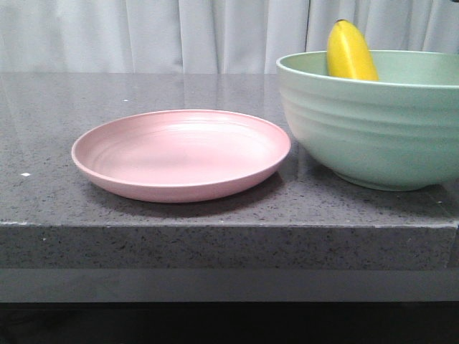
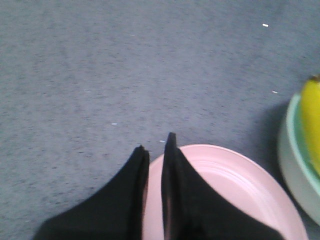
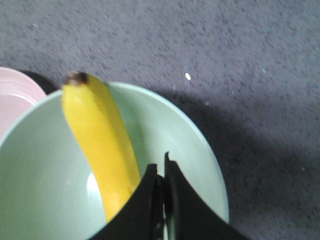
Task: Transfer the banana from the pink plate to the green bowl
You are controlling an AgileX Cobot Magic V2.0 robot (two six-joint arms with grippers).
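Front view, near to far. Nearest is the front edge of the dark grey speckled counter (image 1: 215, 244), w/ a thick stone lip. On it, left of centre, sits the pink plate (image 1: 181, 154); nothing lies in it. At about 3 o'clock from the plate stands the green bowl (image 1: 373, 118), much taller, its ribbed wall just beside the plate's rim; I cannot tell if they touch. The banana (image 1: 350, 51) is inside the bowl, leaning on the far wall, and its upper end pokes above the rim at about 12 o'clock from the bowl centre. Behind all, a pale curtain (image 1: 179, 36) closes the background. No arm shows in this view.

Left wrist view: the left gripper (image 2: 155, 142) hangs over the plate (image 2: 235, 185), near its rim. Its two black fingers (image 2: 175, 190) are almost together, only a thin gap between them, and they hold nothing. The bowl's rim (image 2: 292, 150) and a piece of banana (image 2: 312, 120) show at the frame edge.

Right wrist view: the right gripper (image 3: 160, 165) is above the bowl (image 3: 165, 130). Fingers (image 3: 182, 200) are pressed nearly closed, nothing between. The banana (image 3: 100, 140) lies just beside them, apart from the tips, w/ dark stem tip resting toward the bowl's rim. A bit of plate (image 3: 15, 95) shows beyond the bowl.
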